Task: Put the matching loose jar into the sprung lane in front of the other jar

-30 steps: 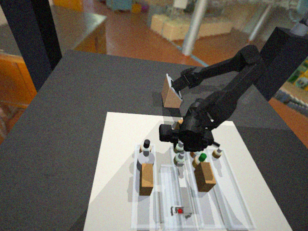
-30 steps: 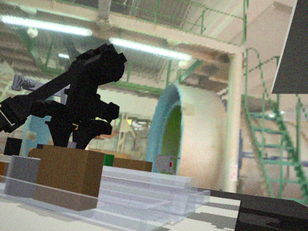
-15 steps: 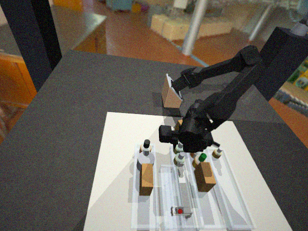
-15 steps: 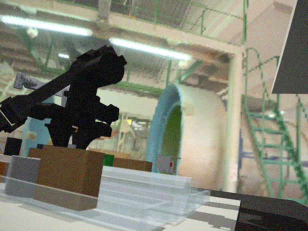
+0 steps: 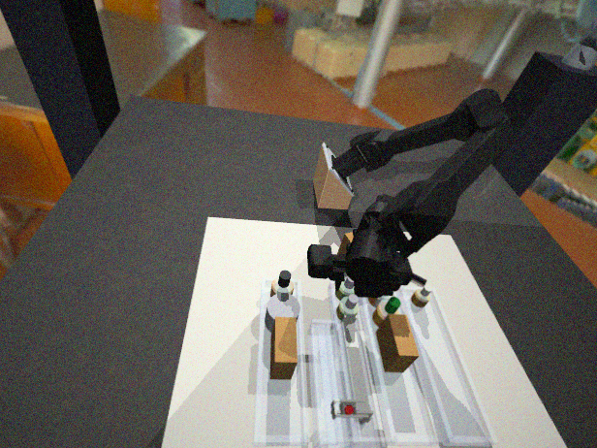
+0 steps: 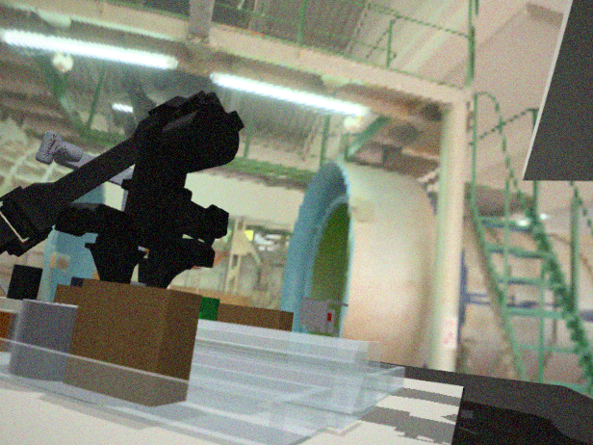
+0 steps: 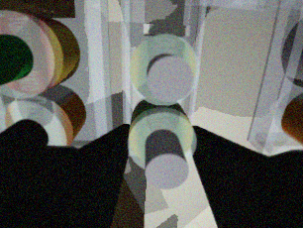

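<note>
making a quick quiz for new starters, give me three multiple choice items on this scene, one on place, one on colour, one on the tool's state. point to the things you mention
1. Where is the green-capped bottle (image 5: 383, 316) (image 7: 42, 59)?
A) On the dark table top outside the lanes
B) Beside a brown box (image 5: 393, 350)
C) On top of a brown box

2. What colour are the caps on the two pale green jars (image 5: 348, 310) (image 7: 136, 69) and (image 5: 343, 291) (image 7: 135, 141)?
A) Red
B) Orange
C) Grey

3. What state is the tool (image 7: 159, 132) in?
A) Shut on the nearer pale green jar
B) Open, holding nothing
C) Shut on a brown box

Answers:
1 B: the top view shows bottle and box next to each other.
2 C: the wrist view shows both caps grey.
3 A: the wrist view shows that jar between the fingers.
</note>
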`<state>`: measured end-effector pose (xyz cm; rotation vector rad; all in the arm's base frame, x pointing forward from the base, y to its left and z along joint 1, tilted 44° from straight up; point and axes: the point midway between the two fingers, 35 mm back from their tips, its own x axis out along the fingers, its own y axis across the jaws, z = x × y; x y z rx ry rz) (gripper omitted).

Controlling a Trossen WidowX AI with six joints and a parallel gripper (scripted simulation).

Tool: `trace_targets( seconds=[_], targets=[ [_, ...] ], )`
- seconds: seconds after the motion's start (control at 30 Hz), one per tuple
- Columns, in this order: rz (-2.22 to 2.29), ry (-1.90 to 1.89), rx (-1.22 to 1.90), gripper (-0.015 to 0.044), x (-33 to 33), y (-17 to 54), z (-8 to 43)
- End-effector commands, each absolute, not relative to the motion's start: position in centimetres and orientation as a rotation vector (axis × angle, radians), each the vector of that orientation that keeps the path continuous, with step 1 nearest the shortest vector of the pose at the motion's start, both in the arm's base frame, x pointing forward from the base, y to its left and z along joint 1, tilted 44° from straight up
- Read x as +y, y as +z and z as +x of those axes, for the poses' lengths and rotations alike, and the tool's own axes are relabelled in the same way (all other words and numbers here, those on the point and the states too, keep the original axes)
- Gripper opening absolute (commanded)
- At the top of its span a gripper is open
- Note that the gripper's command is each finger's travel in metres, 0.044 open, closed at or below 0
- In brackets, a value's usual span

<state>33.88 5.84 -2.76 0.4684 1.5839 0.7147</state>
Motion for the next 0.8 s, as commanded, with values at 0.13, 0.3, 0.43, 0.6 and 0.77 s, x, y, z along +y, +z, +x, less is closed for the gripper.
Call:
trace_targets(
  seconds=[0.13, 0.3, 0.43, 0.6, 0.77],
  targets=[
    [0.471, 0.723, 1.562, 0.0, 6.2, -2.78, 34.3],
    [0.471, 0.723, 1.562, 0.0, 6.3, -2.89, 34.25],
    [0.471, 0.723, 1.562, 0.0, 6.38, -2.98, 34.22],
    [0.471, 0.723, 1.562, 0.0, 6.48, -3.09, 34.17],
    [0.471, 0.723, 1.562, 0.0, 6.56, -3.21, 34.12]
  ],
)
